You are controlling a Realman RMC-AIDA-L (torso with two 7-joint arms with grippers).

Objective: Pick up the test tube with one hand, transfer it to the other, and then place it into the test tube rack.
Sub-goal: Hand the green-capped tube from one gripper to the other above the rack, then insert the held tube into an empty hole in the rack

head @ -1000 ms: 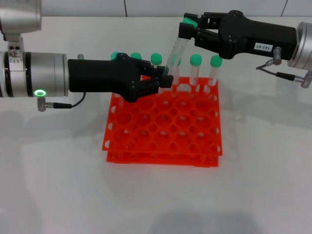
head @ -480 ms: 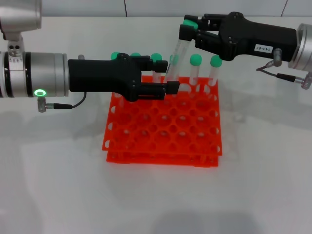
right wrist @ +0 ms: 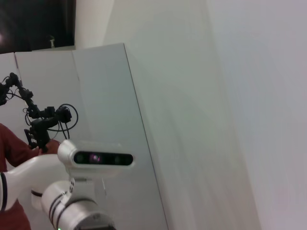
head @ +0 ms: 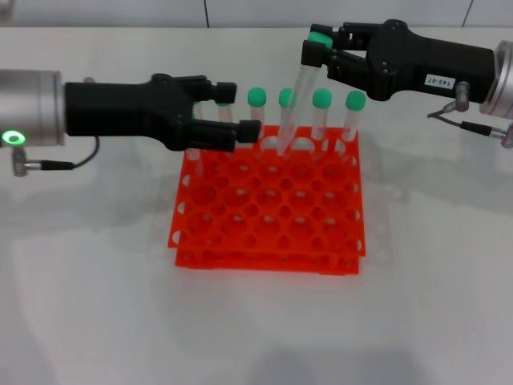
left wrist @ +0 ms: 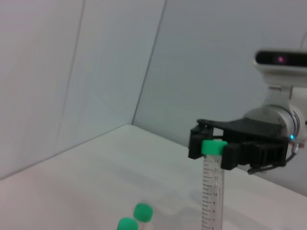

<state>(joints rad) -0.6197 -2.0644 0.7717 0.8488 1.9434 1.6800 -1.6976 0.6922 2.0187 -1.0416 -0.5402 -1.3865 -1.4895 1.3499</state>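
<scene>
Now | right gripper (head: 314,50) clamps test tube (head: 293,100) cap over rack (head: 268,210) | left gripper (head: 240,112) open, empty | left wrist: tube's graduations

We see green-capped spare tubes (head: 350,117) standing along the far row, a white bench (head: 96,305), and a tiled wall (head: 240,12) behind.

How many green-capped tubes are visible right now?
7 tubes: one tilted in the right gripper, four upright along the rack's back row, two partly behind the open left gripper, which may hide more.
</scene>
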